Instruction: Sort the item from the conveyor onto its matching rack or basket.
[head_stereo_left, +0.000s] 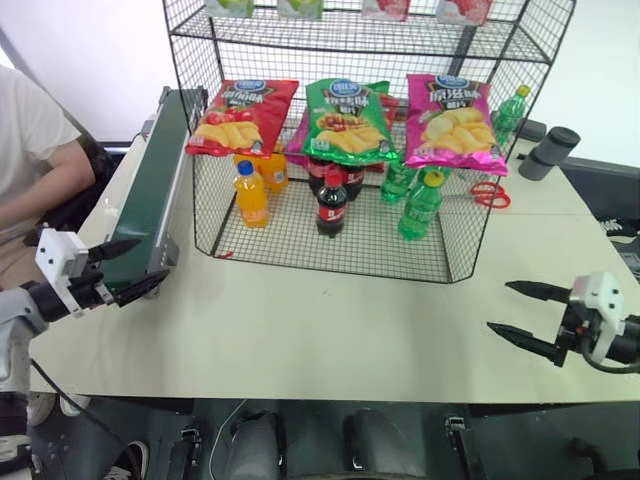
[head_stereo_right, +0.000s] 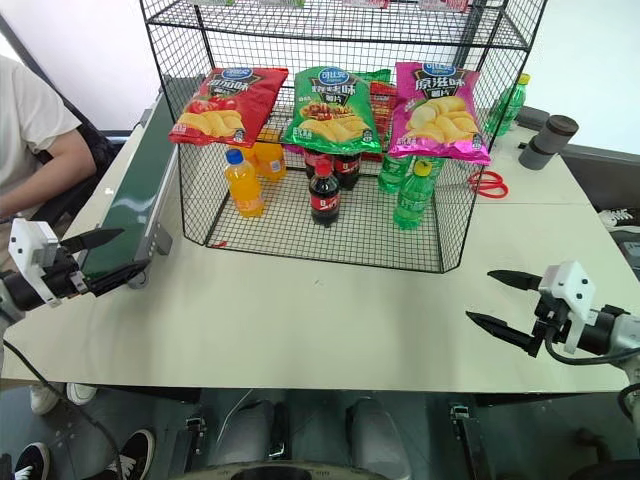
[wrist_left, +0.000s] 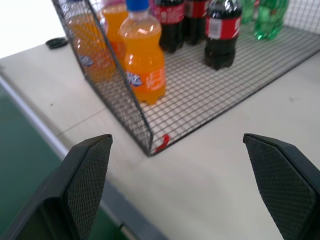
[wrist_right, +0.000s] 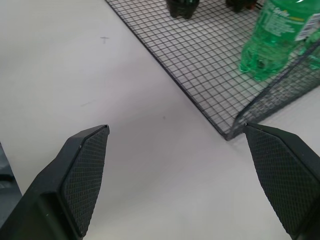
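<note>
Green crisp bag (head_stereo_left: 348, 122) sits on the rack (head_stereo_left: 330, 225) shelf, between the red bag (head_stereo_left: 240, 115) and pink bag (head_stereo_left: 450, 120), above the bottles. Conveyor (head_stereo_left: 155, 185) belt looks bare. Left gripper (head_stereo_left: 128, 268) by the belt's near end, fingers spread wide, empty; right gripper (head_stereo_left: 525, 312) over the table (head_stereo_left: 330, 330), likewise open. Judgement: the sort looks done; best keep both arms low and clear of the wire mesh.
</note>
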